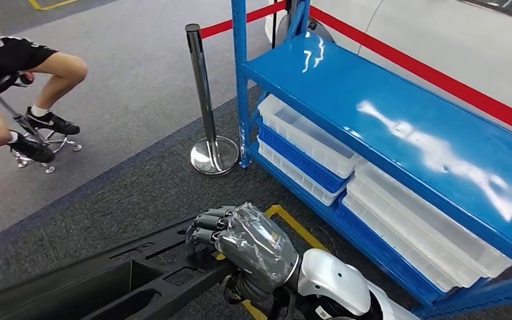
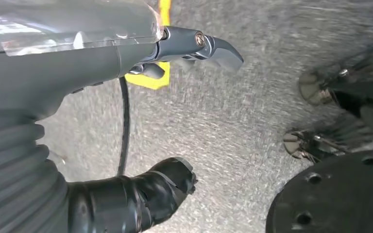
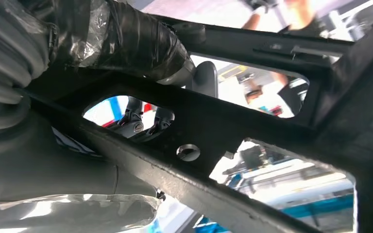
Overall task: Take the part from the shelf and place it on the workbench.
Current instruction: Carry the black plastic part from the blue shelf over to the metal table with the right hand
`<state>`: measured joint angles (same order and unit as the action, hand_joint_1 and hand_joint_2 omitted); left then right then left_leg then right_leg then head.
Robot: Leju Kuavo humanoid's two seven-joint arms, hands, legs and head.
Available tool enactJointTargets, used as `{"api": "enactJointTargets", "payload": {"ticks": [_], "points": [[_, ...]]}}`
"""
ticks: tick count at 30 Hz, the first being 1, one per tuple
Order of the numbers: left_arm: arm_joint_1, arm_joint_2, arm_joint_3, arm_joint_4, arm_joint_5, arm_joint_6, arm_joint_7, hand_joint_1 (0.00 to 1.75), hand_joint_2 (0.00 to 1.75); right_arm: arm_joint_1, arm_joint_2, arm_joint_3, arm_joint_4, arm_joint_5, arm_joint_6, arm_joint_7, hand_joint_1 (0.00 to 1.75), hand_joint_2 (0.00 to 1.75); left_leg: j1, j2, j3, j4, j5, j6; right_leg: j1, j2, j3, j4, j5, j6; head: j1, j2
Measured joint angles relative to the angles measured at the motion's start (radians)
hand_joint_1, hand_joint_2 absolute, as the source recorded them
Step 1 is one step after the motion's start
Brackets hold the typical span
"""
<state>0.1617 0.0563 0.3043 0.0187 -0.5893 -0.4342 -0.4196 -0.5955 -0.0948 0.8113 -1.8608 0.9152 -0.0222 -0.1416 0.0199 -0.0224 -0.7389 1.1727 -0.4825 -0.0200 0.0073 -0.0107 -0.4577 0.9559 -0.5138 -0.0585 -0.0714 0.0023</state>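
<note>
head view: the robot's right hand [image 1: 250, 243] is clasping one end of a long black plastic frame part [image 1: 100, 283], which is reaching away from the blue shelf [image 1: 400, 127] over the dark carpet; the hold at the end is likely keeping the part clear of the shelf's white and blue bins [image 1: 307, 143] as it is carried off. a chrome stanchion [image 1: 207, 107] is standing just beside the shelf's corner post, and a seated person [image 1: 20, 80] is well apart from the shelf.

left wrist view: the left hand [image 2: 141, 126] is hanging over the carpet, fingers apart, grasping nothing.

right wrist view: dark fingers [image 3: 141, 121] are curling through an opening in the part, the taped thumb [image 3: 126, 43] pressing the other side of its bar.
</note>
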Motion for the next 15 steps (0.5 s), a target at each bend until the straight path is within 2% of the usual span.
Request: {"api": "enactJointTargets", "payload": {"ticks": [1,2,3,4,5,6,7,8,10,11,12,13,14,15], "points": [[-0.002,0.001,0.0,0.0,-0.004,0.0,0.001,0.0,1.75,0.0,0.0,0.002,0.001,0.0,0.002,0.0,1.75,1.75,0.004,0.009,-0.013,0.058,-0.021,-0.007,-0.001,-0.017,-0.008,0.004,0.003,0.005,0.0,0.0],[-0.004,0.002,0.0,0.0,-0.007,-0.001,0.001,0.0,1.75,0.0,0.0,0.004,0.002,0.0,0.004,0.0,1.75,1.75,0.009,0.014,-0.016,0.094,-0.022,-0.014,-0.003,-0.035,-0.017,0.01,0.004,0.007,0.0,0.0],[-0.005,0.003,-0.001,0.0,-0.01,-0.003,0.002,0.0,1.75,-0.001,0.001,0.005,0.003,0.0,0.004,0.001,1.75,1.75,0.013,0.019,0.0,0.095,-0.007,-0.02,-0.005,-0.051,-0.025,0.018,0.004,0.011,0.0,0.0],[-0.006,0.005,-0.001,0.0,-0.011,-0.005,0.002,0.0,1.75,-0.002,0.002,0.005,0.004,0.0,0.005,0.001,1.75,1.75,0.018,0.028,0.038,0.054,0.015,-0.026,-0.008,-0.066,-0.032,0.027,0.003,0.015,0.0,0.0],[-0.007,0.007,-0.001,0.0,-0.012,-0.008,0.003,0.0,1.75,-0.004,0.003,0.006,0.004,0.0,0.005,0.001,1.75,1.75,0.02,0.045,0.085,-0.014,0.025,-0.033,-0.011,-0.08,-0.036,0.037,-0.001,0.021,0.0,0.0],[-0.008,0.008,-0.001,0.0,-0.013,-0.01,0.004,0.0,1.75,-0.006,0.004,0.006,0.004,0.001,0.005,0.001,1.75,1.75,0.019,0.062,0.127,-0.071,0.032,-0.032,-0.011,-0.091,-0.041,0.045,-0.005,0.028,-0.001,0.0],[-0.008,0.01,-0.001,0.0,-0.013,-0.011,0.004,0.0,1.75,-0.008,0.005,0.007,0.004,0.001,0.005,0.002,1.75,1.75,0.015,0.075,0.152,-0.112,0.033,-0.025,-0.009,-0.1,-0.044,0.053,-0.008,0.035,-0.001,0.0],[-0.008,0.011,-0.001,0.0,-0.014,-0.012,0.004,0.0,1.75,-0.01,0.005,0.008,0.005,0.002,0.005,0.002,1.75,1.75,0.01,0.083,0.16,-0.128,0.027,-0.015,-0.006,-0.108,-0.045,0.058,-0.009,0.04,-0.001,0.0],[-0.006,0.013,-0.002,0.0,-0.015,-0.013,0.004,0.0,1.75,-0.014,0.006,0.009,0.006,0.003,0.005,0.002,1.75,1.75,0.007,0.07,0.152,-0.129,0.029,0.009,-0.002,-0.121,-0.045,0.062,-0.01,0.049,0.001,0.0],[-0.006,0.013,-0.002,0.0,-0.015,-0.013,0.004,0.0,1.75,-0.015,0.007,0.01,0.006,0.004,0.005,0.002,1.75,1.75,0.008,0.061,0.149,-0.133,0.03,0.018,-0.005,-0.11,-0.046,0.068,-0.015,0.055,0.001,0.0],[-0.007,0.013,-0.002,0.0,-0.016,-0.013,0.004,0.0,1.75,-0.017,0.007,0.01,0.006,0.004,0.005,0.002,1.75,1.75,0.009,0.053,0.145,-0.135,0.034,0.027,-0.008,-0.086,-0.053,0.084,-0.03,0.06,0.001,0.0],[-0.008,0.014,-0.002,0.0,-0.018,-0.013,0.004,0.0,1.75,-0.018,0.007,0.01,0.006,0.004,0.005,0.003,1.75,1.75,0.009,0.044,0.142,-0.138,0.039,0.035,-0.011,-0.055,-0.069,0.121,-0.057,0.063,0.001,0.0],[-0.01,0.015,-0.002,0.0,-0.02,-0.013,0.004,0.0,1.75,-0.017,0.007,0.01,0.006,0.005,0.005,0.004,1.75,1.75,0.008,0.035,0.136,-0.139,0.043,0.041,-0.013,-0.022,-0.095,0.178,-0.092,0.064,0.002,0.0],[-0.012,0.016,-0.002,0.0,-0.023,-0.013,0.004,0.0,1.75,-0.016,0.006,0.01,0.006,0.006,0.005,0.005,1.75,1.75,0.005,0.025,0.13,-0.139,0.047,0.046,-0.013,-0.003,-0.129,0.248,-0.127,0.063,0.002,0.0]]}}
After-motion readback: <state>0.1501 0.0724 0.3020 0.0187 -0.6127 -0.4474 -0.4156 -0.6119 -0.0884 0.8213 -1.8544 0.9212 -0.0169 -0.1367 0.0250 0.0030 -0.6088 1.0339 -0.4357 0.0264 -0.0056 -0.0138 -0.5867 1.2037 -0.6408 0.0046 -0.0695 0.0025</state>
